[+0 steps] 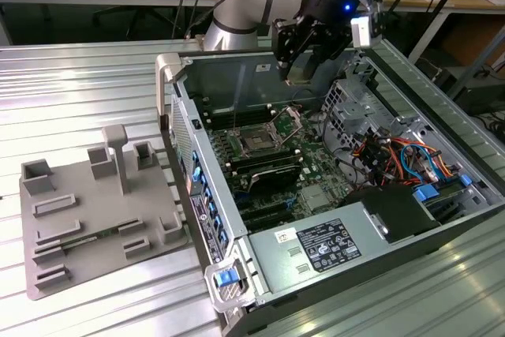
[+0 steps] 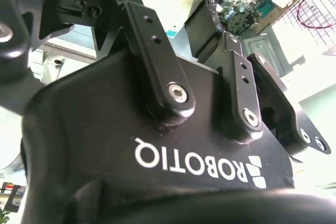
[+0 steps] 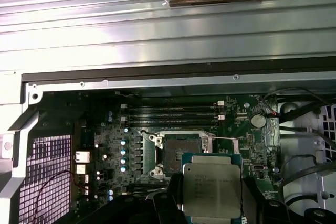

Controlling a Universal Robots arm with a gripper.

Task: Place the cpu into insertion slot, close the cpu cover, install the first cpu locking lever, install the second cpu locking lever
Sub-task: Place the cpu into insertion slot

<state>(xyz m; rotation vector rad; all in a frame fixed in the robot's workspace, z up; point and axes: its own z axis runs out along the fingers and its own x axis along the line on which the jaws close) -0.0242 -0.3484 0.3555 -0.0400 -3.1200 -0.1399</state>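
Note:
My gripper (image 1: pixel 297 67) hangs above the open computer case, over the far side of the motherboard, shut on the cpu (image 1: pixel 300 75). In the first wrist view the cpu (image 3: pixel 211 184) is a flat silver-grey square held between two dark fingers (image 3: pixel 167 205). It hovers beside and above the open insertion slot (image 3: pixel 178 153), apart from it. The slot (image 1: pixel 256 142) lies bare in the board's middle. The cpu cover (image 1: pixel 288 120) stands swung up at the slot's right edge. The second wrist view shows the gripper's black body and finger links (image 2: pixel 157 61).
A grey moulded fixture tray (image 1: pixel 95 219) lies on the ribbed table at the exterior view's left. Inside the case are the power supply (image 1: pixel 331 246), coloured cables (image 1: pixel 398 155), a metal drive cage (image 1: pixel 355 100) and memory slots (image 3: pixel 173 111). The case walls (image 1: pixel 189 128) rise around the board.

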